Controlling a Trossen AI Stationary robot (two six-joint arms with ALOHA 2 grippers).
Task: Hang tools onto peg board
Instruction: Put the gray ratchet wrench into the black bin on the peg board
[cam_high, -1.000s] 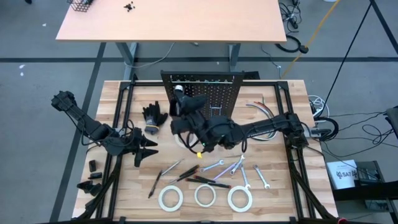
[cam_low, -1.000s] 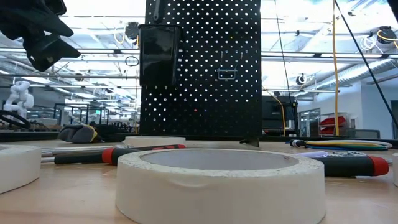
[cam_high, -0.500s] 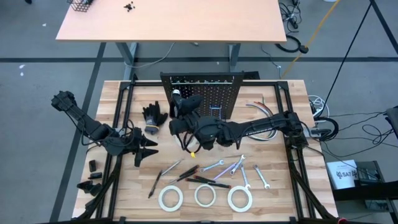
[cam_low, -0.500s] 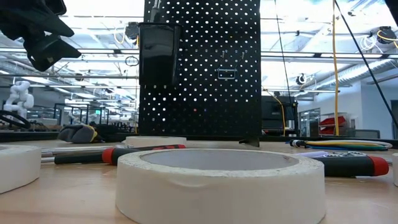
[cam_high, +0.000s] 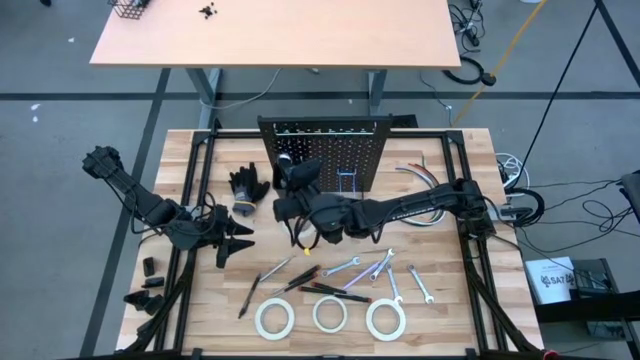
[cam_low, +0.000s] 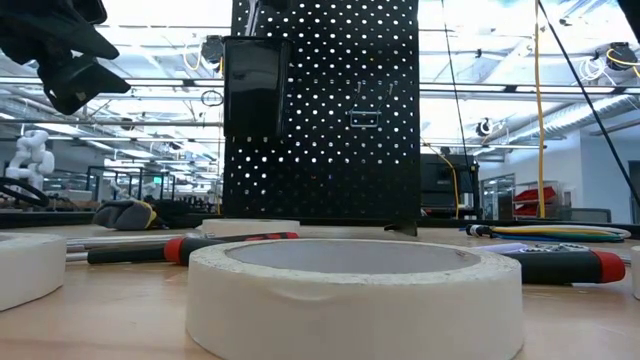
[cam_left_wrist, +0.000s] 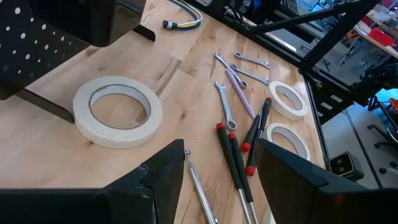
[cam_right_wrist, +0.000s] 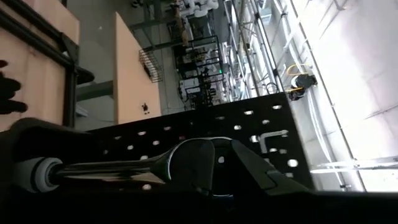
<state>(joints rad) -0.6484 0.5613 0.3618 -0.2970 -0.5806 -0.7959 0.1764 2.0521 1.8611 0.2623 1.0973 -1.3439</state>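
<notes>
Ratchet (cam_right_wrist: 124, 163), silver with a rounded head, is pinched in the right gripper (cam_high: 296, 200), which is held up close to the peg board (cam_high: 340, 150) near the desk's far edge. In the right wrist view its long axis is seen lying across the board's perforated face, head down at the black bin; whether it touches cannot be told. The coming move is judged to turn on lowering the head into that bin. The remaining wrenches (cam_high: 365, 268), screwdrivers (cam_high: 330, 290) and tape rolls (cam_high: 329, 314) are left flat near the desk's front edge. The left gripper (cam_high: 232, 240) is kept spread and empty by the desk's left edge, nearer those loose tools.
</notes>
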